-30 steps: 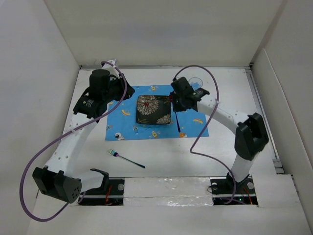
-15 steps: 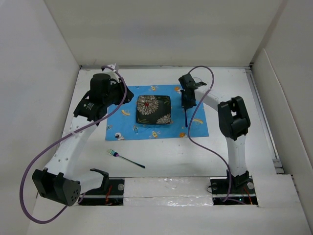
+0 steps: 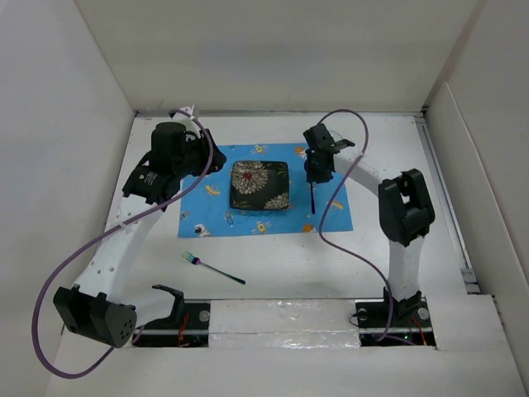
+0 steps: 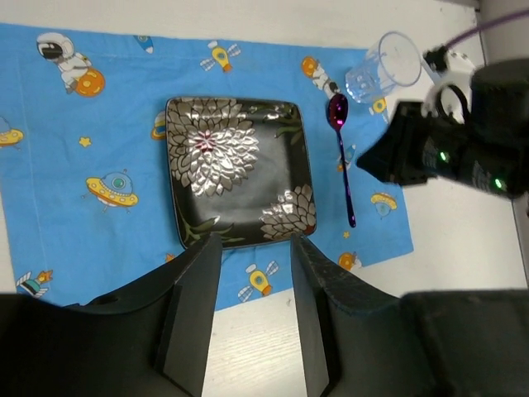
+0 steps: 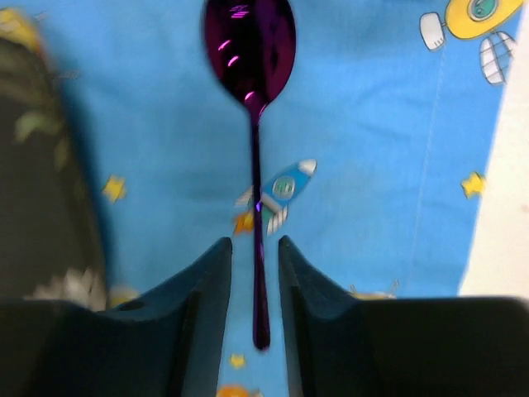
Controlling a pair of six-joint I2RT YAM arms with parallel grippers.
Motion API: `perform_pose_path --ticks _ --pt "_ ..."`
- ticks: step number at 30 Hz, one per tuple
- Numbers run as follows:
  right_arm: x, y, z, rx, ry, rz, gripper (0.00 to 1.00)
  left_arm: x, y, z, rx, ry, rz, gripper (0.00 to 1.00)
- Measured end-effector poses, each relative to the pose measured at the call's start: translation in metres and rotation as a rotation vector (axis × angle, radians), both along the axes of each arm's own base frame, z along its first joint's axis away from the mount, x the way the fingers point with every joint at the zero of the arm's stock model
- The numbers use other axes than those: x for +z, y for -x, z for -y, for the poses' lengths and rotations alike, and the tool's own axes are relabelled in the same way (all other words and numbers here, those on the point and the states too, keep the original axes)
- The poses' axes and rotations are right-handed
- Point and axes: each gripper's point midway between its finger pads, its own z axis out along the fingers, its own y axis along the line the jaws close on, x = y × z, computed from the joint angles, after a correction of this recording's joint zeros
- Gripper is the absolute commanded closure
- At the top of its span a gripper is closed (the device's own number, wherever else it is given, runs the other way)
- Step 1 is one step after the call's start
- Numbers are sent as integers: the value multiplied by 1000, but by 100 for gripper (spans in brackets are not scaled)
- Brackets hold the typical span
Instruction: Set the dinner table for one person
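**Desk:** Top view: how far along is the setting?

**Photographer:** On the white dinner table (image 3: pixel 289 273), a blue space-print cloth placemat (image 3: pixel 207 219) carries a square black plate (image 3: pixel 259 185). A purple spoon (image 3: pixel 313 198) lies just to the plate's right. A thin fork (image 3: pixel 213 268) with rainbow-tinted tines lies on bare tabletop, well apart from the mat, and placing it looks like the main job left. The right gripper (image 3: pixel 312 172) hangs over the spoon. The left gripper (image 3: pixel 213 161) hovers by the mat's far left corner.

**Desk:** Left wrist?

**Photographer:** The plate is glossy, round-cornered and patterned with pale flowers. A clear cup (image 4: pixel 388 66) stands near the spoon's bowl. The fingers are partly open and hold nothing.

**Desk:** Right wrist?

**Photographer:** The spoon has a mirror-bright oval bowl and a thin straight handle, and it lies flat on the cloth. The fingers straddle the handle, slightly parted, with blue showing on either side, so they are not pinching it.
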Motion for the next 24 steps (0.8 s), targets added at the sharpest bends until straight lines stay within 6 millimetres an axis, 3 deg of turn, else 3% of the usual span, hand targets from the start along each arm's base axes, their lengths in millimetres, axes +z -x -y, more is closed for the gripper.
perform_pose_path --ticks 1,2,3,5,7,9,11,12,13,16,18,24 --pt "10 5 -1 10 -9 21 91 5 0 -1 5 -1 8 67" --pt "21 13 -5 32 -25 41 100 13 -1 -2 11 0 21 69" --pt "34 24 -13 62 -47 65 100 22 -2 -3 17 3 40 71" --pt "61 48 -36 144 -104 123 100 44 -4 -4 28 17 85 85" --pt "86 79 -74 268 -169 176 100 66 -6 -5 43 36 134 100" --pt "102 116 -123 420 -237 215 100 79 -5 -6 51 48 160 100" --pt "105 156 -168 562 -279 220 96 104 1 -9 67 84 215 100" --pt "102 172 -184 614 -289 215 91 111 3 -10 74 96 229 100" --pt "96 192 -202 678 -296 200 77 116 7 -12 81 107 241 100" --pt "67 232 -233 795 -277 146 61 128 16 -17 103 129 267 78" --pt "46 249 -245 845 -233 121 56 132 21 -21 119 135 272 68" --pt "-3 286 -290 955 -145 84 54 141 33 -34 167 127 287 65"
